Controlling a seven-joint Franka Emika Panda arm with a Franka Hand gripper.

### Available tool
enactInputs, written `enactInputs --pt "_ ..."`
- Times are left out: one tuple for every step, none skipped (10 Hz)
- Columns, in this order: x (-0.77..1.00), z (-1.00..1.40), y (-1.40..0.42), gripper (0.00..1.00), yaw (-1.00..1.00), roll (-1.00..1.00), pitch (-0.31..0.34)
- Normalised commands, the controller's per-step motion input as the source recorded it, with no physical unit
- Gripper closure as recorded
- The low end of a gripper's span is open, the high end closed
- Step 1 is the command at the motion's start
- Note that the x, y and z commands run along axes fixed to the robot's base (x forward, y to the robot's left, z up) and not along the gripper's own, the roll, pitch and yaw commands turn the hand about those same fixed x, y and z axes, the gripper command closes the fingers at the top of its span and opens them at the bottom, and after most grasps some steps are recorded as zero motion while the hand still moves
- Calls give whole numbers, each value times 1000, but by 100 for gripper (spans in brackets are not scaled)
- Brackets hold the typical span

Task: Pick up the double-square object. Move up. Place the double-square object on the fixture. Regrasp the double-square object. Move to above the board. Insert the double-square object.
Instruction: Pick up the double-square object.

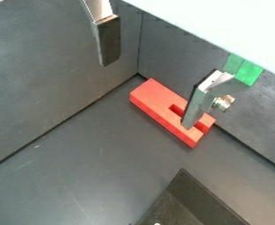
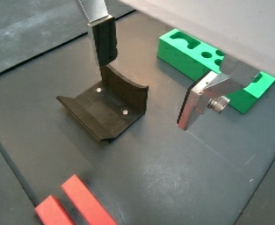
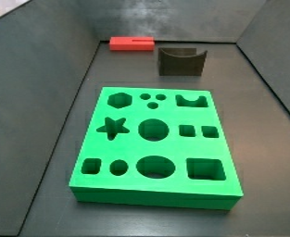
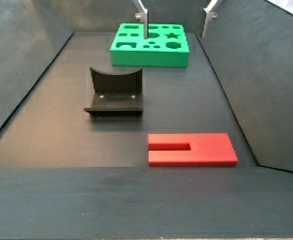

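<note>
1. The gripper (image 1: 151, 75) is seen in both wrist views with its two flat silver fingers (image 2: 196, 101) spread wide apart; nothing is held between the dark pads.
2. In a side view only the fingertips (image 4: 141, 16) are caught at the upper edge of the frame, above the far end of the board (image 4: 150, 43); how high they hang over it can hardly be judged from there.
3. The double-square object (image 4: 193, 148), a flat red block, is found lying on the dark floor, well apart from the gripper and not touched by it.
4. Its slot is cut in from one short end, so that two square prongs are formed; in a side view this slot opens towards the left.
5. The fixture (image 4: 113, 92), a dark block with a U-shaped recess and raised sides, is placed between the red block and the green board; its recess is seen empty.
6. In a wrist view the double-square object (image 1: 169, 107) is shown lying flat beneath the open fingers, with one finger passing in front of its slotted end.
7. In a side view the board (image 3: 154, 142) is seen with its star, circles, hexagon and square holes all unfilled.
</note>
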Motion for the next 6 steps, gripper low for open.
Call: enactInputs --pt "0 0 111 0 -169 0 46" --pt "329 -3 437 0 -483 -23 59" --pt "246 -83 229 0 -780 0 59" --pt "71 -109 94 0 -914 0 43" --pt "20 -111 46 0 -957 0 31" --pt "17 -120 54 0 -951 0 39"
